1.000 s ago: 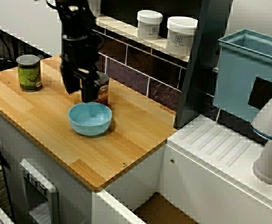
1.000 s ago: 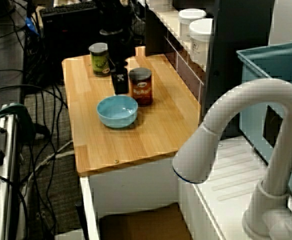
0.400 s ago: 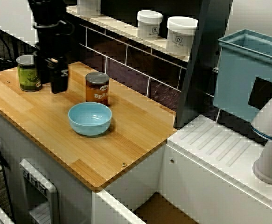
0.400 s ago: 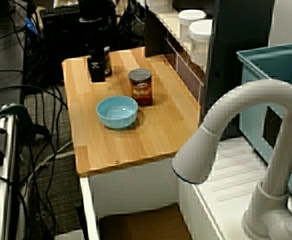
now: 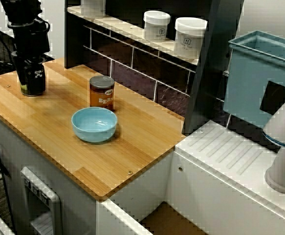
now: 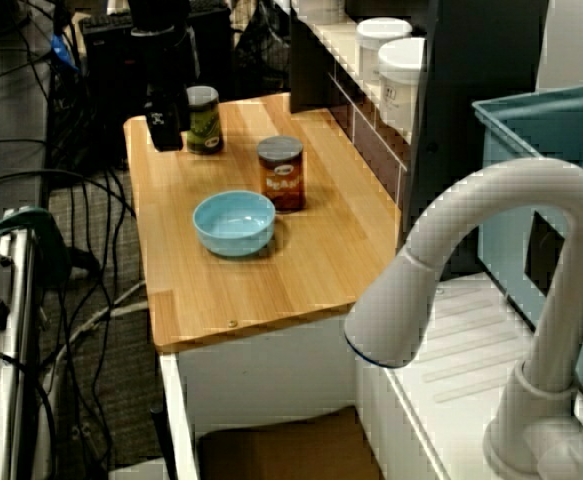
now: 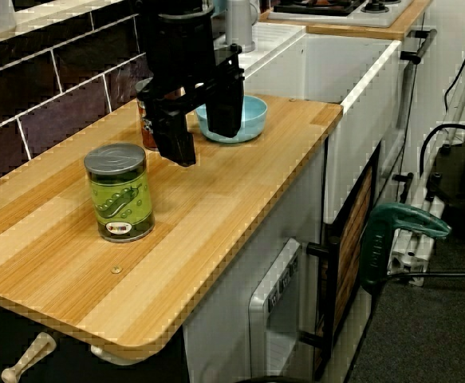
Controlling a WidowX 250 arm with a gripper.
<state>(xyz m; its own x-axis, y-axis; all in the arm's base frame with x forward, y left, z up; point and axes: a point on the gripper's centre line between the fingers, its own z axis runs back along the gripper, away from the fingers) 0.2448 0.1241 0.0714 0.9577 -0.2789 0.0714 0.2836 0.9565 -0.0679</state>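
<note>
Two black fingers (image 7: 176, 136) hang well apart on your black gripper (image 7: 202, 146), and nothing sits between them: the jaws stand wide open and empty. In the view from the counter's end, the gripper fills the upper middle of the frame, its tips low over the pale wooden counter (image 7: 240, 207). The short green-labelled tin can with the grey lid (image 7: 120, 191) stands upright at the lower left of it, near the fingers but apart from them. Through the gap between the fingers you see part of the light blue round bowl (image 7: 256, 120) further back.

In the view from the front, the gripper sits in the upper left of the frame and hides most of the green can. The brown tin can with the orange label (image 5: 102, 93) stands upright left of centre, and the blue bowl lies just below it in the picture, close by. Two white lidded tubs (image 5: 157, 24) rest on the shelf at the top centre, and a teal plastic bin (image 5: 259, 78) stands at the right edge.

In the view from the sink side, the gripper is at the upper left, just left of the green can, and a white curved faucet (image 6: 441, 230) fills the lower right.
</note>
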